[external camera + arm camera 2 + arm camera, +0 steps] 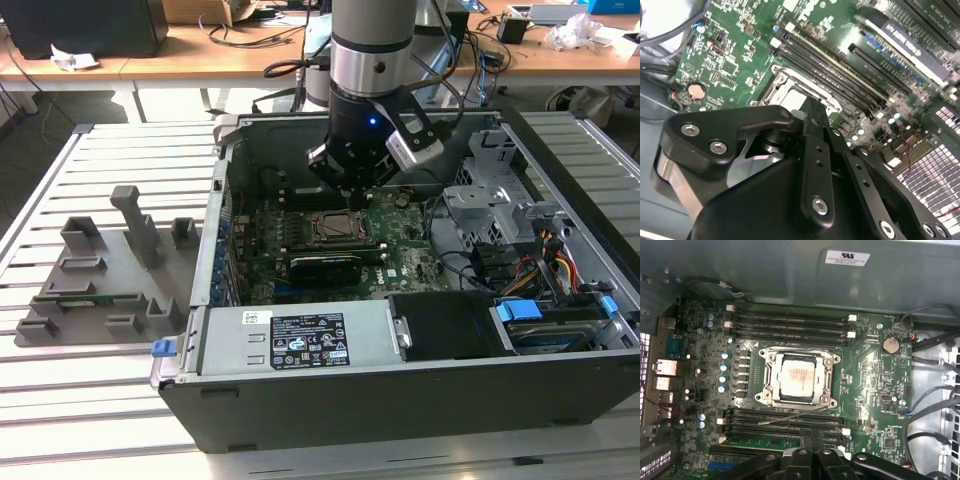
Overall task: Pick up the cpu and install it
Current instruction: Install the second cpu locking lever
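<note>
CPU sits flat in the motherboard socket, inside the open computer case; in the first wrist view its silvery lid faces up, square within the metal frame. My gripper hangs above the board, just off the socket toward the case's back wall in the exterior view, holding nothing that I can see. The jaws are closed.

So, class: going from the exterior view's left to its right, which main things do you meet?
Grey holder tray → the computer case's left wall → cpu in its motherboard socket, with the gripper just above it → metal drive cage → blue-tabbed drive bay.
</note>
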`<state>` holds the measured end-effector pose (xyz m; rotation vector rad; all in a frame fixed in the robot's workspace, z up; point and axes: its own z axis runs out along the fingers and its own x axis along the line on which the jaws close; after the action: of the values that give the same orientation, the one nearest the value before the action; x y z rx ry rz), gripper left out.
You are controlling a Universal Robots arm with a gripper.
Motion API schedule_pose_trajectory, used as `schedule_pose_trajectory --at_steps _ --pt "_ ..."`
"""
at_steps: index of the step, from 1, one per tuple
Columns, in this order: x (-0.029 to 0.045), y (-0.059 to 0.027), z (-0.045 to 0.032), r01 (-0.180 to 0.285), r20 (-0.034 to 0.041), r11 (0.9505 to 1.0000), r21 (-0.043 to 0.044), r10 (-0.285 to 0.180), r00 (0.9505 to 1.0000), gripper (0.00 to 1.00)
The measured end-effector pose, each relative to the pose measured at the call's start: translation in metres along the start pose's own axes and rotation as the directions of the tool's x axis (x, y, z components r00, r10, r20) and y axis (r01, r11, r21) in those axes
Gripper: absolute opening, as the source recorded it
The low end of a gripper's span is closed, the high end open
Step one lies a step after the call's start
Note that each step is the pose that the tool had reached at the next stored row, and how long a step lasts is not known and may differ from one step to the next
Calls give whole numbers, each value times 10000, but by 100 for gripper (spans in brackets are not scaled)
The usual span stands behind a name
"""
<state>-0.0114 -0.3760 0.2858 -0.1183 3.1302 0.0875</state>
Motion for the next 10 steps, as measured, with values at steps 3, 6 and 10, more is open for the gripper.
schedule_pose_trajectory --at_steps 3,6,10 --pt "7 -79 10 -3 15 9998 -206 3 10000 11" --pt "13 -119 21 -3 44 9983 -583 6 10000 11" --pt "19 -154 90 -5 57 9970 -772 9 10000 11"
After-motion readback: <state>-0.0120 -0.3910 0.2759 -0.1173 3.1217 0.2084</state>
